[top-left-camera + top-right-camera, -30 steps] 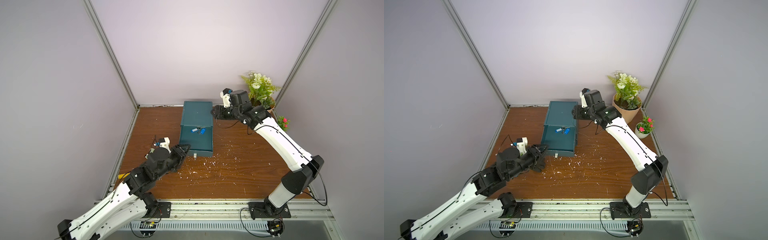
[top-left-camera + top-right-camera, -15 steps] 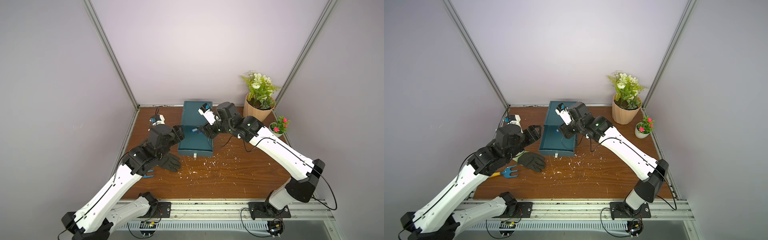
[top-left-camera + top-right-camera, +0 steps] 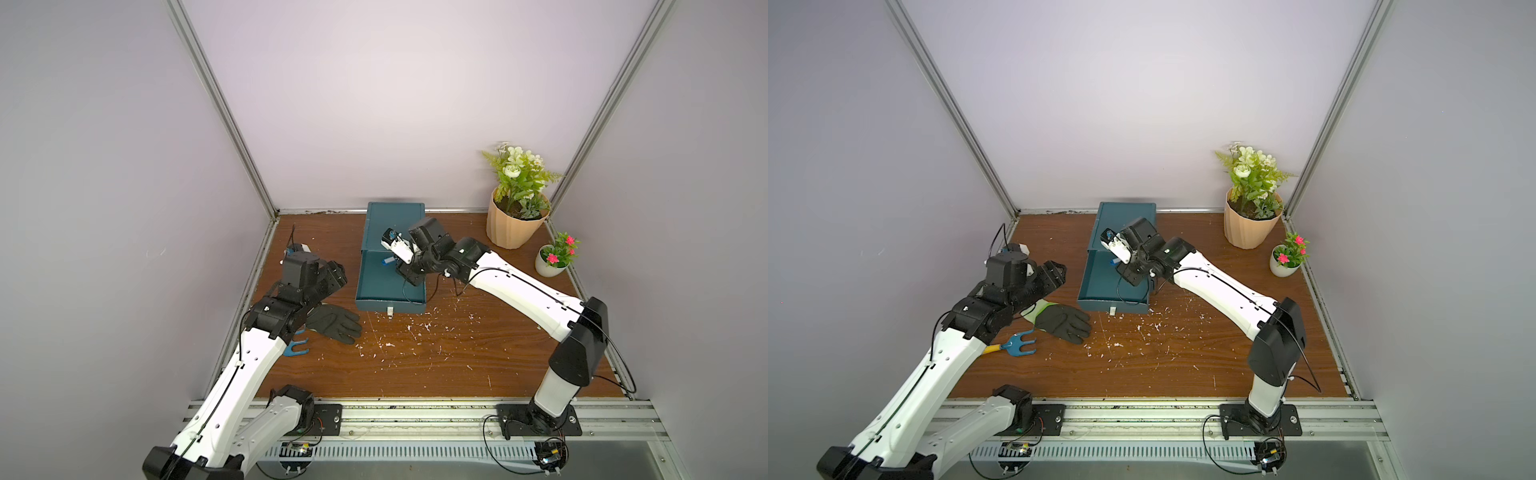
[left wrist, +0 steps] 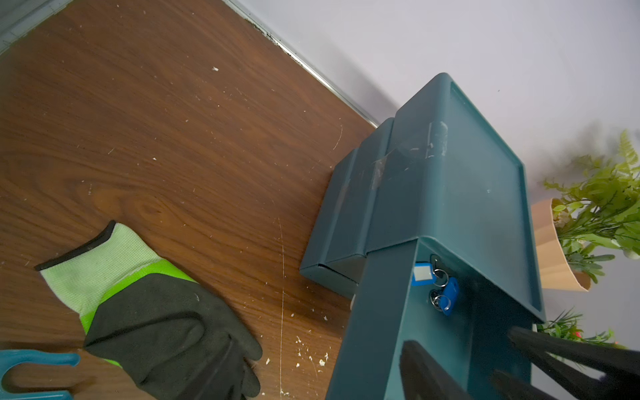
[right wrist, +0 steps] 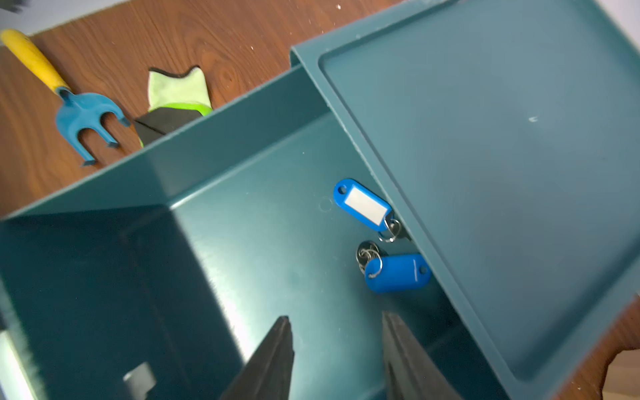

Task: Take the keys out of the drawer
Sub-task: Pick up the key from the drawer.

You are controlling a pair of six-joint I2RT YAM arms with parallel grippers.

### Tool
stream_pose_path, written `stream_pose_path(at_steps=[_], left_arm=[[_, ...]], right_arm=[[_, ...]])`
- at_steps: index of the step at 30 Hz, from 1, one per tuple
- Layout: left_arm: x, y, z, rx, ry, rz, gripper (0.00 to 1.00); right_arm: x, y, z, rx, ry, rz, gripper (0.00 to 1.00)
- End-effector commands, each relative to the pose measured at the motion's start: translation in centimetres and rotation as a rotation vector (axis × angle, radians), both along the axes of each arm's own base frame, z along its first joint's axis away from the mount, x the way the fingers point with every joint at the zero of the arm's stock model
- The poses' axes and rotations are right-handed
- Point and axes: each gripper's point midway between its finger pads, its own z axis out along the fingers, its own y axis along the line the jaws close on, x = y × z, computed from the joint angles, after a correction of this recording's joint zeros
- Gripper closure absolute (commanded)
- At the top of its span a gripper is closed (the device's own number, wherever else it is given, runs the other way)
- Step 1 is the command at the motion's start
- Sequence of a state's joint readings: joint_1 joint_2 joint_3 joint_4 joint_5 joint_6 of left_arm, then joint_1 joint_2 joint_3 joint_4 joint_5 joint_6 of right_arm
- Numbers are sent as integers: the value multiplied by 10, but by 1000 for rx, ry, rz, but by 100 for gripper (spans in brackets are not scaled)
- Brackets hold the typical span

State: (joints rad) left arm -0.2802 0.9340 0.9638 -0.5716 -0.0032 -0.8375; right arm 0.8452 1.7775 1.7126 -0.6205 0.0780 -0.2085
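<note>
The dark teal drawer [image 3: 380, 289] [image 3: 1100, 286] stands pulled out of its cabinet. Two keys on blue tags lie at its back, close under the cabinet's edge. One key [image 5: 363, 204] [image 4: 422, 273] shows a white label; the other key [image 5: 398, 273] [image 4: 450, 294] lies beside it. A blue tag [image 3: 386, 262] [image 3: 1113, 262] shows in both top views. My right gripper [image 5: 336, 320] [image 3: 408, 277] [image 3: 1129, 276] hovers over the drawer, open and empty, a short way from the keys. My left gripper [image 3: 338, 274] [image 3: 1059, 274] hovers left of the drawer, open and empty.
A black and green glove [image 3: 332, 326] [image 3: 1063, 322] [image 4: 156, 322] lies left of the drawer front. A blue hand rake [image 3: 1019, 345] [image 5: 83, 114] with a yellow handle lies by it. Two flower pots [image 3: 513, 224] [image 3: 550, 264] stand back right. White flecks [image 3: 399, 336] litter the table.
My right gripper came from the cabinet's right edge down over the drawer, its jaws narrowing a little. My left gripper left the drawer front, moved to the left and opened, uncovering the glove and rake.
</note>
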Motion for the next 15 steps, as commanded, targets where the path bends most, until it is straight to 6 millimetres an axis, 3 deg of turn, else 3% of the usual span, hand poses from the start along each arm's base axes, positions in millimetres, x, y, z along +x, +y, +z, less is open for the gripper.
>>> stream_pose_path(at_steps=[1, 8, 15], left_arm=[[-1, -4, 2, -22, -9, -40, 26], [-3, -11, -7, -47, 24, -65, 26], [-6, -12, -10, -55, 33, -72, 26]], right_arm=[[11, 2, 20, 5, -81, -17, 55], [32, 2, 10, 1, -121, -109, 55], [40, 8, -4, -16, -104, -127, 56]])
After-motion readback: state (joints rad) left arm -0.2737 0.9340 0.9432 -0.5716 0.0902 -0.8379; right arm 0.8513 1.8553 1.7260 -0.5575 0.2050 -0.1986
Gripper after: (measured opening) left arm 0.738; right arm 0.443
